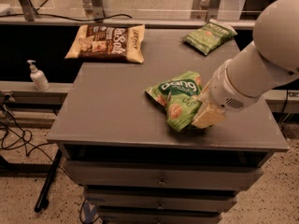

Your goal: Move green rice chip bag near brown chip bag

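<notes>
The green rice chip bag (176,98), bright green with white "dang" lettering, is at the front right of the grey table (107,111). My gripper (200,117) is at the bag's right edge, shut on it; both tan fingers show, one on each side of the crumpled bag's edge. The bag hangs tilted, its lower end close to the table top. The brown chip bag (107,42), wide and tan-and-dark-brown with white lettering, lies flat at the far left of the table, well apart from the green bag.
A smaller, darker green bag (209,35) lies at the far right of the table. A white pump bottle (38,76) stands on a ledge left of the table. Drawers (161,178) are below the front edge. Cables (14,139) lie on the floor at left.
</notes>
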You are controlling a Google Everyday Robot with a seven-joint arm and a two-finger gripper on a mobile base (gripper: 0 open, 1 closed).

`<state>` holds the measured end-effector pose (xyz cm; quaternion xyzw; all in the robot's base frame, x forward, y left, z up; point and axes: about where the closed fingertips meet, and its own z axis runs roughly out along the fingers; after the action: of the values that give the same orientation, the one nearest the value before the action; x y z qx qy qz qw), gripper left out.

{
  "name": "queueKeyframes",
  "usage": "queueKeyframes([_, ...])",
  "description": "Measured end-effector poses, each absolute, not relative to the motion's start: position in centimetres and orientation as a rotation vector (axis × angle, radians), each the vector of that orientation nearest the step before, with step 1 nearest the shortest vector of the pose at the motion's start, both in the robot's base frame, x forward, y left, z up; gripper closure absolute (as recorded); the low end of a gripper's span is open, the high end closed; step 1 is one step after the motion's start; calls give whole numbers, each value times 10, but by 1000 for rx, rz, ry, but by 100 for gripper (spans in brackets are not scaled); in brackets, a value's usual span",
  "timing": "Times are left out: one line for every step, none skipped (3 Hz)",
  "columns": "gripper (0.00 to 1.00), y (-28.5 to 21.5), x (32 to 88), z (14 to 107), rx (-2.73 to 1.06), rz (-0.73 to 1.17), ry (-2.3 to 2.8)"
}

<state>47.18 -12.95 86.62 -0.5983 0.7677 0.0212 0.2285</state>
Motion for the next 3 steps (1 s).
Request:
queueKeyframes([100, -134, 481, 884, -1665, 3, 2085])
queueKeyframes([100, -140, 493, 905, -1680, -60, 2048])
queueKeyframes([100, -140, 493, 905, -1680, -60, 2048])
